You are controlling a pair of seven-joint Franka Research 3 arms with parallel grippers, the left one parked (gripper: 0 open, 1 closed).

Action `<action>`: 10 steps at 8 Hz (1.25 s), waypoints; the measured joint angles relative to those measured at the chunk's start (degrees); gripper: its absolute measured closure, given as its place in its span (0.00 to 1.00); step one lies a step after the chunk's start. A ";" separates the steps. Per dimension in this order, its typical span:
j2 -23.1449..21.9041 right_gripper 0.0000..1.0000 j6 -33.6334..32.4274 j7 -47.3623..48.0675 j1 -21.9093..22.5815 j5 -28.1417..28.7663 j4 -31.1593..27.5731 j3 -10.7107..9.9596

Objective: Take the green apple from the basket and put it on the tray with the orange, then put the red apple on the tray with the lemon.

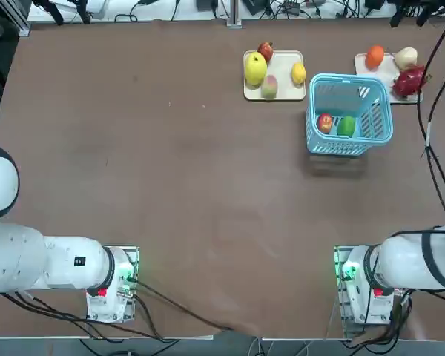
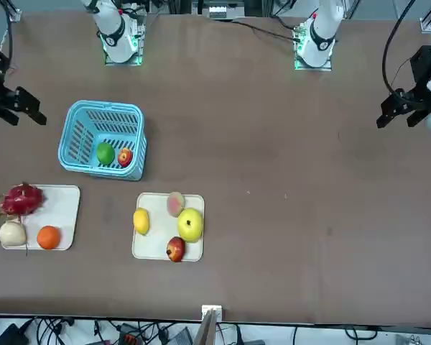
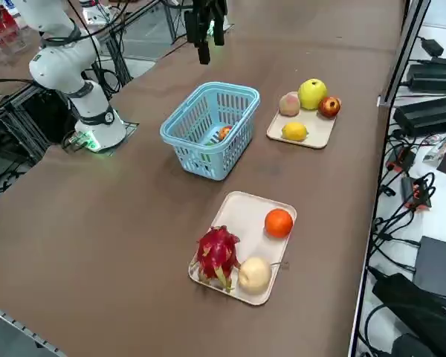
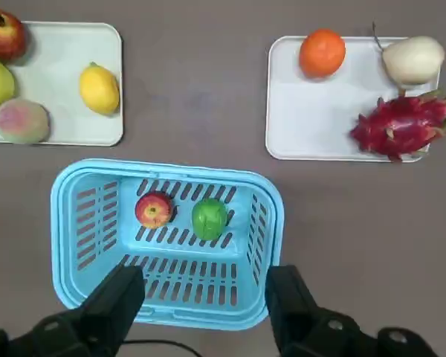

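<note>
Right wrist view: the right gripper (image 4: 205, 279) is held wide open and empty above the basket (image 4: 167, 315), where the green apple (image 4: 209, 219) and red apple (image 4: 154, 210) are contained.

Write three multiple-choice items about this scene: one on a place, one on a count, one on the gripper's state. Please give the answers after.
1. Where is the green apple?
A) on the whitish tray
B) in the basket
C) beside the lemon

2. How many things lie on the tray with the orange?
A) two
B) three
C) five

3. How is the right gripper?
A) open
B) shut
C) holding the lemon

1 B: the green apple lies inside the blue basket.
2 B: orange, dragon fruit and pale beige fruit.
3 A: the right gripper has its fingers wide apart over the basket.
</note>
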 joint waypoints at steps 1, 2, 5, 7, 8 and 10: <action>0.00 0.00 0.33 0.01 0.00 0.00 -0.75 0.00; -0.03 0.00 0.48 0.01 0.00 0.00 -1.35 0.00; -1.32 0.00 5.06 0.07 0.00 0.00 -6.84 0.00; -3.68 0.00 12.75 0.07 0.00 0.00 -15.37 0.00; -4.64 0.00 17.87 0.07 0.01 0.00 -20.56 0.02; -5.11 0.00 27.89 0.07 0.06 0.00 -29.93 0.10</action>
